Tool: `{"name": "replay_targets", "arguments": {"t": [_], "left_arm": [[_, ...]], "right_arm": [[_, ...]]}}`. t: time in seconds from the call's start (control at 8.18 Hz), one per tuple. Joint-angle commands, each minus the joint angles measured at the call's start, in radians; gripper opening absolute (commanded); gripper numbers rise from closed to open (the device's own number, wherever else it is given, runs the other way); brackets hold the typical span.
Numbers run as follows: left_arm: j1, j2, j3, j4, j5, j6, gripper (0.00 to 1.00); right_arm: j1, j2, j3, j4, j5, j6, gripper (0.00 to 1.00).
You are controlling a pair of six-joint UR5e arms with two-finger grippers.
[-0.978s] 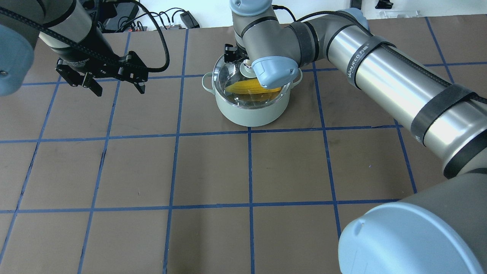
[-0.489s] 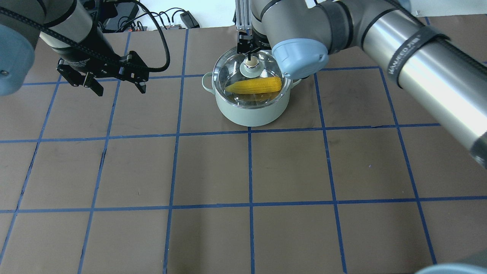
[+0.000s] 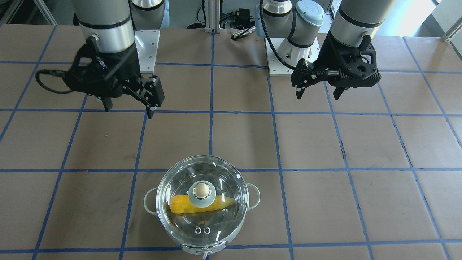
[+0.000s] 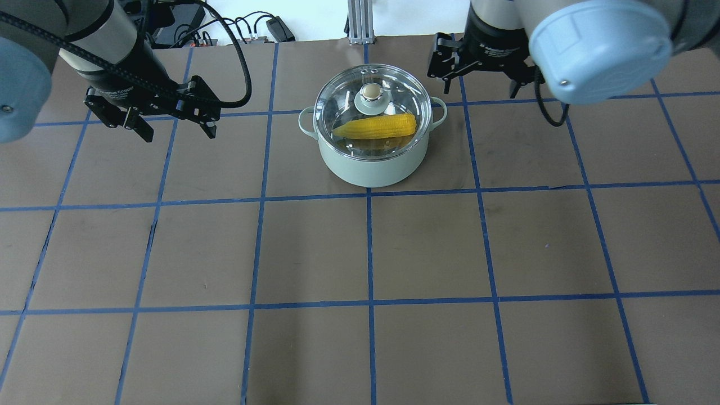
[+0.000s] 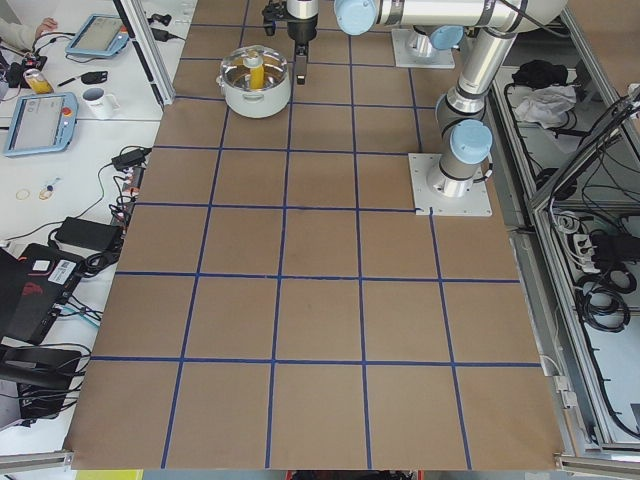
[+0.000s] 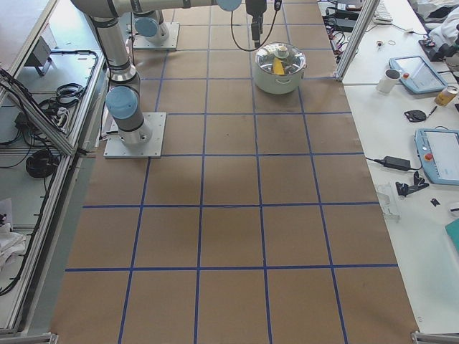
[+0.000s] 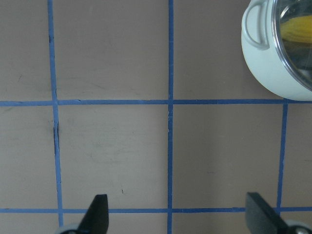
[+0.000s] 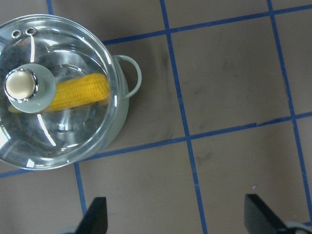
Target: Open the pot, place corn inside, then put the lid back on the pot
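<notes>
The lid (image 4: 344, 97) was left seated on the pot (image 4: 368, 166), corn (image 4: 376, 126) inside, and the right gripper (image 4: 480, 90) was withdrawn beside the pot, spread apart like the left gripper (image 4: 180, 136); the task was judged finished.

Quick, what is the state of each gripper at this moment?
Left gripper: open, holding nothing.
Right gripper: open, holding nothing.

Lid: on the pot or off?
On. The lid sits level on the pot rim, the corn visible through the glass; the right gripper is open and apart from it.
</notes>
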Motion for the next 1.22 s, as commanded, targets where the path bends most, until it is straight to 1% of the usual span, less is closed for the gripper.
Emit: {"name": "replay_targets", "arguments": {"t": [0.0, 0.24, 0.61, 0.86, 1.1], "left_arm": [[0.001, 0.000, -0.001, -0.002, 0.001, 0.003, 1.00], [0.000, 0.000, -0.001, -0.002, 0.003, 0.003, 1.00], [0.001, 0.000, -0.001, -0.002, 0.005, 0.003, 1.00], [0.001, 0.000, -0.001, -0.003, 0.008, 0.003, 1.00], [0.000, -0.001, 0.001, 0.000, 0.014, 0.002, 1.00]], "right_arm": [[-0.032, -0.134, 0.005, 0.135, -0.006, -0.030, 1.00], [-0.040, -0.134, 0.005, 0.149, 0.005, -0.047, 1.00], [-0.025, -0.139, 0.005, 0.137, 0.006, -0.134, 1.00], [-0.014, -0.133, 0.005, 0.126, 0.046, -0.211, 1.00], [-0.011, -0.126, 0.005, 0.079, 0.080, -0.222, 1.00]]}}
